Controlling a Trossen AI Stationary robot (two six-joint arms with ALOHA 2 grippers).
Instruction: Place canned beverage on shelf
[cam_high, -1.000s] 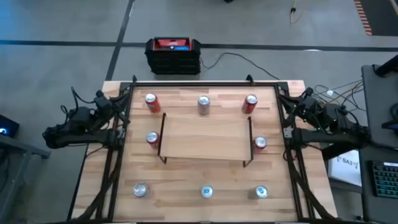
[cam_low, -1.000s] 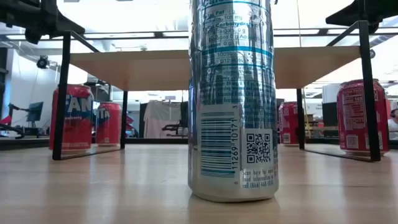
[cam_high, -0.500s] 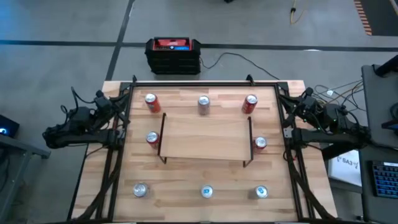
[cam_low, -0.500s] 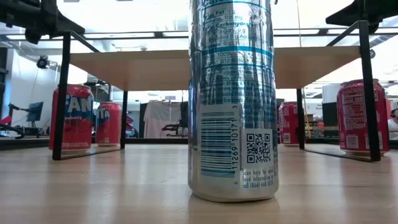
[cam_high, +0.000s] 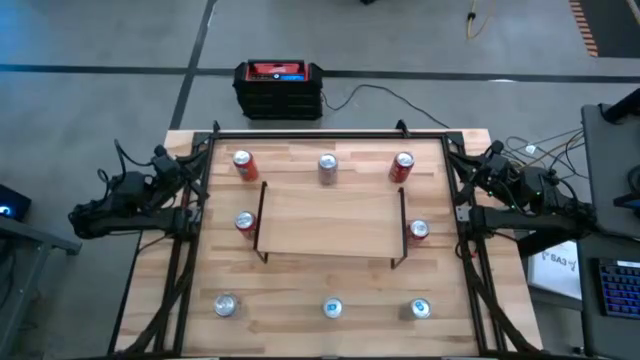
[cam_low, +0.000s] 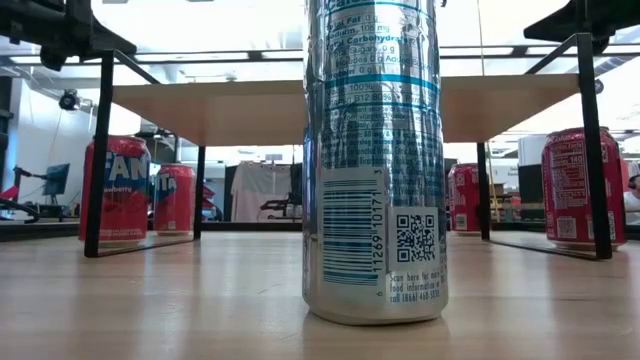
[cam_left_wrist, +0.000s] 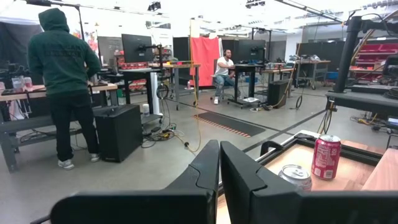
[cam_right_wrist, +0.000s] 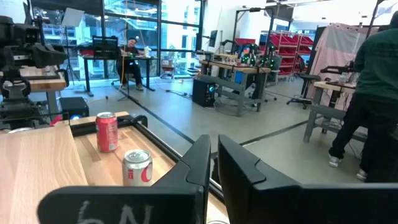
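The large light-wood table (cam_high: 300, 300) carries, at its middle, the shelf (cam_high: 330, 222), a low rectangular light-wood board on thin black metal legs, with nothing standing on its top. Both dark arms are folded back off the table: the left pincer (cam_left_wrist: 219, 163) sits beyond the table's left edge and the right pincer (cam_right_wrist: 213, 157) beyond its right edge, each clenched on nothing, fingers pressed together. Eight drink cans stand on the table around the shelf. Along the far edge are a red can (cam_high: 243, 164), a silver can (cam_high: 327, 168) and another red can (cam_high: 402, 166). One red can (cam_high: 245, 224) is just beside the shelf's left legs and one (cam_high: 418, 232) beside its right legs. Three silver cans (cam_high: 331, 309) line the near edge.
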